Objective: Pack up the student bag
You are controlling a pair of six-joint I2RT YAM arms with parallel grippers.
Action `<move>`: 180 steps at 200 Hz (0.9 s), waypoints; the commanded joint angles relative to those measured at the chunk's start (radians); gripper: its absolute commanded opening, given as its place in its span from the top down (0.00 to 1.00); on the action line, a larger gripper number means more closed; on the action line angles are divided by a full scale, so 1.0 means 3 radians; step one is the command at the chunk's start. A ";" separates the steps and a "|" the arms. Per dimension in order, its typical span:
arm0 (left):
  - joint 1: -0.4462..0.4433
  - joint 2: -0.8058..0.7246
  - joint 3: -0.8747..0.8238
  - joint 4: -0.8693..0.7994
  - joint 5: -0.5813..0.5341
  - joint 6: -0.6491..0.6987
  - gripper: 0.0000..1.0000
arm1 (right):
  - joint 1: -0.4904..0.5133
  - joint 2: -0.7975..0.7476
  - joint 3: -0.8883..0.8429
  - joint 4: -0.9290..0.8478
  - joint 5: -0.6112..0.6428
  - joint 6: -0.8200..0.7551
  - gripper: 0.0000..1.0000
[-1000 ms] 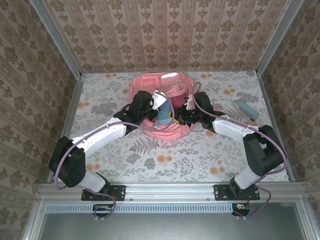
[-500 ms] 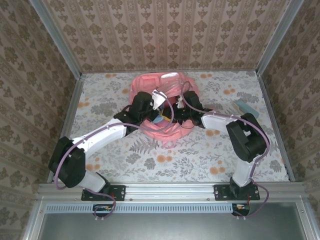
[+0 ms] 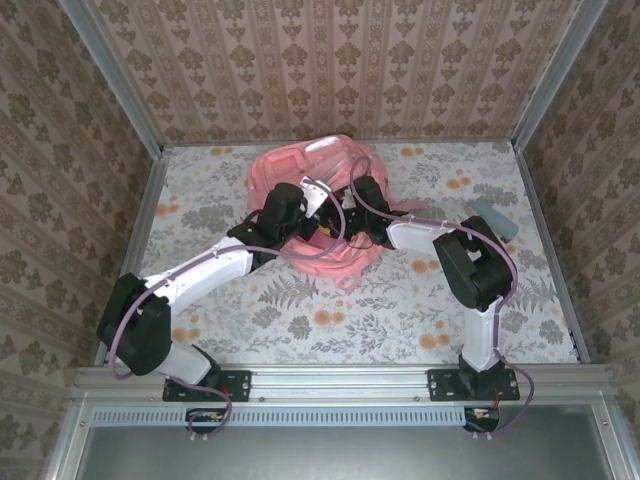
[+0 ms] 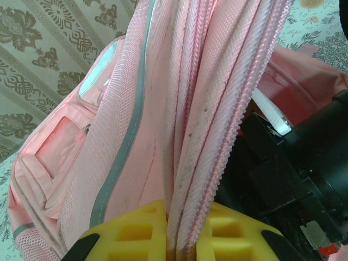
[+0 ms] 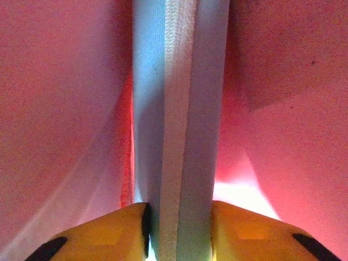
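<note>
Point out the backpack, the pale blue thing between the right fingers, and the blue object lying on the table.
backpack (image 3: 292, 165), top view, its far pink panel
pale blue thing (image 5: 147, 109), right wrist view, its left blue strip
blue object (image 3: 494, 217), top view, its middle

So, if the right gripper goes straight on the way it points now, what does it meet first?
Probably the pink inside of the bag: the right gripper points into it, with a pale blue flat thing between its fingers. Depth is unclear.
</note>
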 commanded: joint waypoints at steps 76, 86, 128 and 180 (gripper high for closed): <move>-0.0066 0.0124 0.0363 0.0361 0.0289 -0.0279 0.94 | 0.0047 -0.0817 -0.0690 -0.0208 0.0585 0.0032 0.61; -0.0066 0.0129 0.0369 0.0369 0.0293 -0.0297 0.94 | 0.0092 -0.0799 -0.0687 -0.0228 0.0628 0.0043 0.63; -0.0065 0.0078 0.0352 0.0392 0.0348 -0.0359 0.96 | 0.0177 -0.0507 -0.0548 -0.0059 0.0577 0.0175 0.72; -0.0062 0.0019 0.0331 0.0422 0.0534 -0.0450 0.98 | 0.0154 -0.0220 -0.0341 0.0234 0.0658 0.0167 0.83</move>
